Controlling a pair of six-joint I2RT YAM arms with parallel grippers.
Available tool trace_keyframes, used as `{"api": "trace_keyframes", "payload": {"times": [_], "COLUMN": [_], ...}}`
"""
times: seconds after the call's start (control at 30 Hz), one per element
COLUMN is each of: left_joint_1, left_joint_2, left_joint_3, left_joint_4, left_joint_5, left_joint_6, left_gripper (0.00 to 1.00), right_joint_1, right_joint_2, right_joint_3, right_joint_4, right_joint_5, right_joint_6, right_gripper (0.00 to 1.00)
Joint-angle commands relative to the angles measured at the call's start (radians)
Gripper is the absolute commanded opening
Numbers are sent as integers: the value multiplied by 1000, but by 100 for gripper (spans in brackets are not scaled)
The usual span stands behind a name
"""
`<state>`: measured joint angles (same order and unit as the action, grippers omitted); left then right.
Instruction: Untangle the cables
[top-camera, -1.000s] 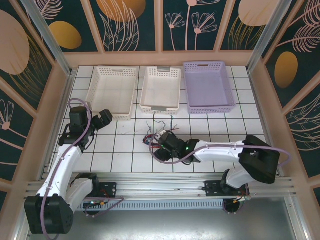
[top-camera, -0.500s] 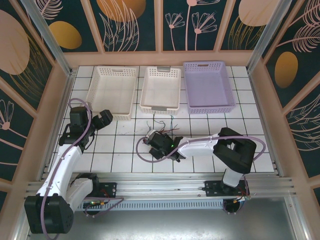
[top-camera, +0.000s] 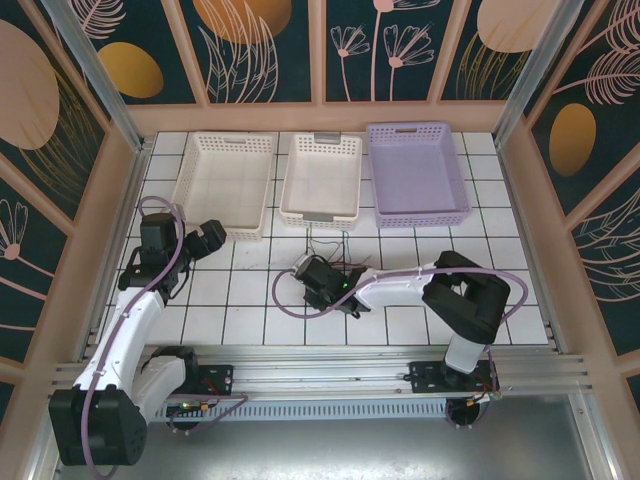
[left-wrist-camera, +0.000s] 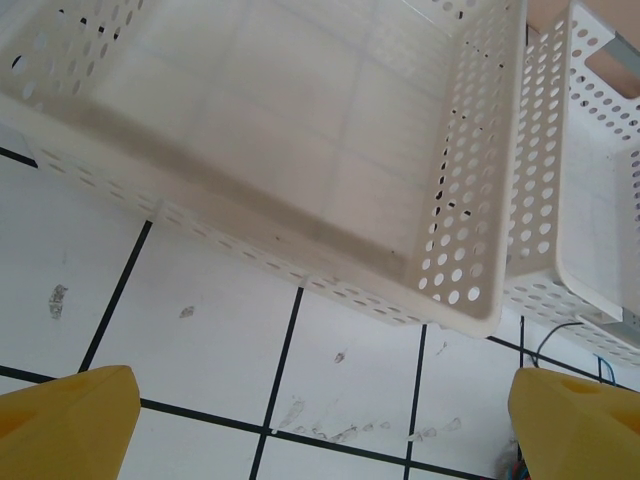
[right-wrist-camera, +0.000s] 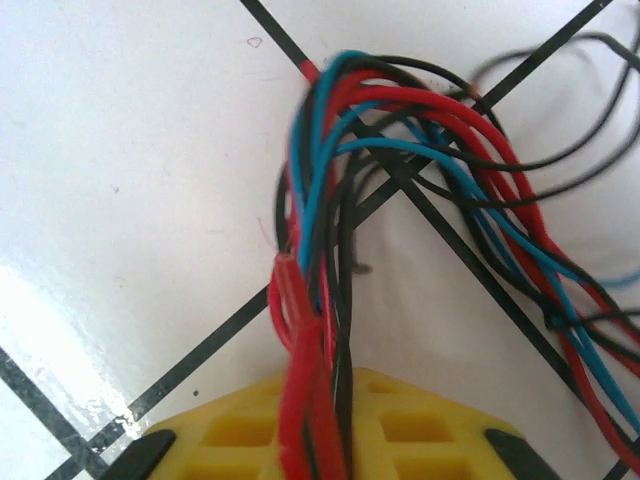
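Note:
The cables (right-wrist-camera: 322, 140) are a tangled bundle of thin red, blue and black wires lying on the white tiled floor, in front of the middle basket (top-camera: 331, 247). My right gripper (right-wrist-camera: 322, 425) is shut on the cables: red and black strands run between its yellow fingers (right-wrist-camera: 430, 430), and the rest fan out ahead. From above, the right gripper (top-camera: 313, 273) sits at the bundle's near left end. My left gripper (left-wrist-camera: 320, 430) is open over bare tiles, with nothing between its yellow fingertips (left-wrist-camera: 65, 420), well left of the cables (top-camera: 208, 238).
Three baskets stand in a row at the back: a white one (top-camera: 225, 185) on the left, a white one (top-camera: 322, 178) in the middle, a lilac one (top-camera: 418, 172) on the right. The left wrist camera looks at the left basket's near wall (left-wrist-camera: 300, 255).
My right arm has folded and carried its gripper left and forward onto the cable bundle, and the jaws have closed on the wires. The left arm has stayed put.

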<state>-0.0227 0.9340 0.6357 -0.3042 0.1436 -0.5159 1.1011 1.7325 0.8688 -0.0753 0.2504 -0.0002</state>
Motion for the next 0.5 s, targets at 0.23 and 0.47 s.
{"api": "trace_keyframes", "payload": {"times": [0.23,0.47], "left_joint_1": [-29,-40], "left_joint_2": [-170,-334], "left_joint_3": [-52,-152], "left_joint_4": [128,306], "left_joint_5": [223,385], "left_joint_6": [-179,-369], "left_gripper": [95,97], "right_joint_1": [-159,-319], "right_joint_2": [-295,-463], "right_joint_3": [-12,-90], "right_joint_4": [64,241], "right_joint_5": [-435,-873], "right_joint_6": [-26,68], "right_gripper": [0,0]}}
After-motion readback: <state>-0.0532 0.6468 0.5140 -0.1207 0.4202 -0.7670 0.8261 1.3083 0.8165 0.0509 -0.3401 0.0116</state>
